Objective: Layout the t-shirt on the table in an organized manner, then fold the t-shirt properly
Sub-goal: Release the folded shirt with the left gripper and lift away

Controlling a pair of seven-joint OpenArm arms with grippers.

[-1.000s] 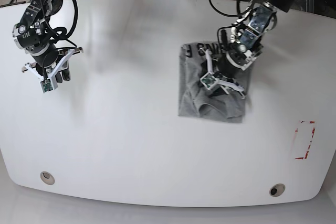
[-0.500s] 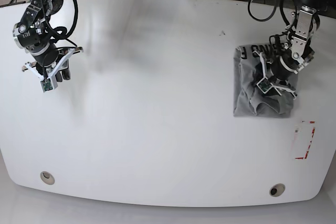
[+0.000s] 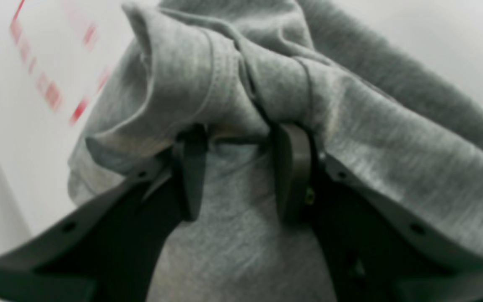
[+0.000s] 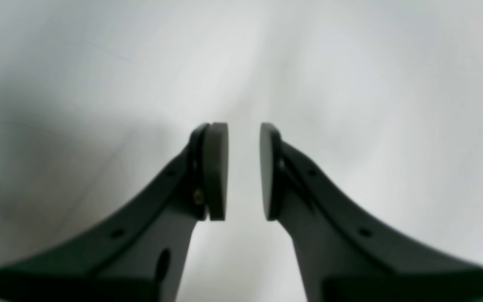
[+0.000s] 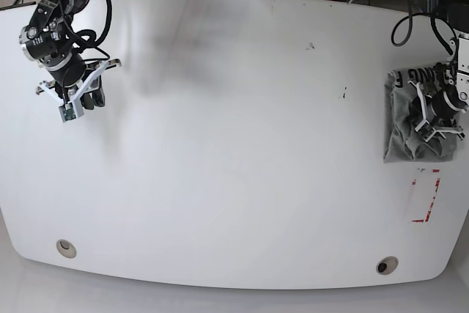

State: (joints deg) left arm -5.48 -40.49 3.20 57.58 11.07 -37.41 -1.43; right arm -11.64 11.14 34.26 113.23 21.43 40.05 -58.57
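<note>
The grey t-shirt (image 5: pixel 401 133) lies bunched in a compact heap at the far right edge of the white table (image 5: pixel 234 144), with black lettering (image 5: pixel 418 73) showing at its top. My left gripper (image 5: pixel 434 122) sits on the heap. In the left wrist view the gripper (image 3: pixel 241 130) is part open, its fingers pressed into the t-shirt (image 3: pixel 392 147). My right gripper (image 5: pixel 73 108) hovers over bare table at the far left. In the right wrist view it (image 4: pixel 243 130) is empty, its jaws a small gap apart above the table (image 4: pixel 350 63).
A red tape rectangle (image 5: pixel 425 196) lies just below the shirt near the right edge; it also shows blurred in the left wrist view (image 3: pixel 48 92). Two grommet holes (image 5: pixel 66 248) (image 5: pixel 386 264) sit near the front edge. Cables run behind the table's back edge.
My left gripper has dragged the bunched t-shirt from right of centre to the far right edge of the table. The right arm has shifted slightly.
</note>
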